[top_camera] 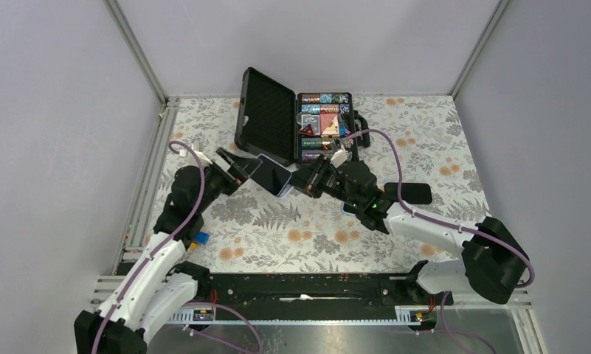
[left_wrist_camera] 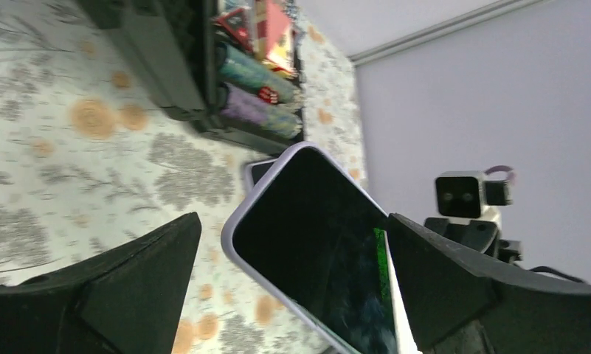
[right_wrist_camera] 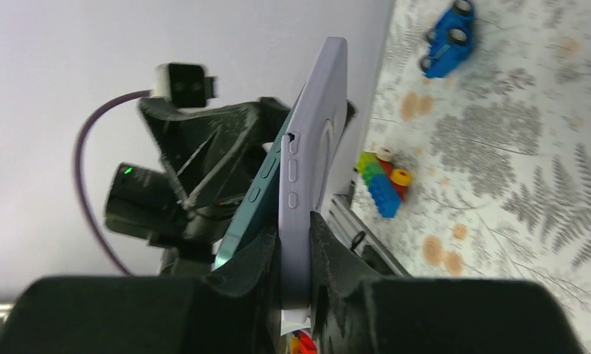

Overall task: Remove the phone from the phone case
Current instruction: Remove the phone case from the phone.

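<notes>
The phone is in the air above the middle of the bench, between the two hands, inside its pale purple phone case. Its long axis goes roughly from right to left, with the free end pointing to the left hand. The dark screen faces that hand and the back of the case faces away. The right hand is clamped on the right end of the case. Along the button side, the phone's edge seems to stand a little out of the case. The left hand's fingers are wide apart, one on each side of the phone, not touching it.

The bench has a cloth with leaves and orange flowers. An open black box with colourful things stands just behind the phone. A blue toy car and some toy bricks lie on the near left. Plain grey walls close the room.
</notes>
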You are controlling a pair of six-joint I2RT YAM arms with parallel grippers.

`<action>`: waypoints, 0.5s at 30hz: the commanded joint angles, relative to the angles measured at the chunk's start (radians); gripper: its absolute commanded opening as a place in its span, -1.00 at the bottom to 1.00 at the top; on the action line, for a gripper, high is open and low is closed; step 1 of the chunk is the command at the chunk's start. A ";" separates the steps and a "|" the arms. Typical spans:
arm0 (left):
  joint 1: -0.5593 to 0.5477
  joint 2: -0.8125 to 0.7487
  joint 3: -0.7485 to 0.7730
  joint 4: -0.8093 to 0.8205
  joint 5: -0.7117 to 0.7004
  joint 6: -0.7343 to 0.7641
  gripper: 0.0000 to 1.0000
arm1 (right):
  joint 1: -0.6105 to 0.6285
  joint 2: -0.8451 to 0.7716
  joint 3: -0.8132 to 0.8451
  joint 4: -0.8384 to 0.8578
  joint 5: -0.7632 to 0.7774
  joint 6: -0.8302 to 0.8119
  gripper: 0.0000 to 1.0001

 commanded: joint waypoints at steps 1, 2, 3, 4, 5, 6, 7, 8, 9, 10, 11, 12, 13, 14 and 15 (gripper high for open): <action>0.009 -0.081 0.064 -0.153 -0.159 0.230 0.97 | -0.011 -0.020 0.086 -0.136 0.051 -0.021 -1.00; 0.010 -0.093 0.074 -0.161 -0.172 0.258 0.97 | -0.010 -0.014 0.108 -0.215 0.065 -0.036 -1.00; 0.010 -0.102 0.082 -0.155 -0.169 0.287 0.97 | -0.007 -0.008 0.129 -0.269 0.076 -0.049 -1.00; 0.010 -0.102 0.092 -0.152 -0.159 0.315 0.97 | -0.003 0.003 0.144 -0.297 0.082 -0.055 -1.00; 0.010 -0.100 0.102 -0.152 -0.145 0.339 0.97 | -0.001 0.010 0.149 -0.311 0.086 -0.054 -1.00; 0.010 -0.091 0.114 -0.149 -0.118 0.377 0.97 | 0.000 0.015 0.152 -0.323 0.088 -0.055 -1.00; 0.008 -0.077 0.126 -0.143 -0.070 0.415 0.96 | 0.000 0.023 0.161 -0.345 0.093 -0.056 -1.00; 0.004 -0.058 0.138 -0.143 -0.018 0.450 0.93 | 0.000 0.030 0.173 -0.377 0.099 -0.058 -1.00; -0.009 -0.037 0.150 -0.145 0.020 0.481 0.91 | 0.000 0.037 0.186 -0.414 0.105 -0.061 -1.00; -0.020 -0.015 0.163 -0.162 0.030 0.488 0.91 | 0.000 0.044 0.197 -0.427 0.106 -0.060 -1.00; -0.037 0.004 0.178 -0.181 0.031 0.493 0.90 | 0.000 0.050 0.202 -0.433 0.105 -0.057 -1.00; -0.059 0.025 0.197 -0.202 0.028 0.502 0.90 | 0.000 0.055 0.205 -0.434 0.102 -0.054 -1.00; -0.072 0.041 0.210 -0.222 0.029 0.511 0.89 | 0.000 0.060 0.210 -0.438 0.099 -0.050 -1.00; -0.086 0.056 0.220 -0.234 0.032 0.527 0.87 | 0.000 0.066 0.217 -0.448 0.098 -0.050 -1.00; -0.105 0.061 0.225 -0.239 0.041 0.549 0.87 | 0.000 0.072 0.226 -0.467 0.098 -0.048 -1.00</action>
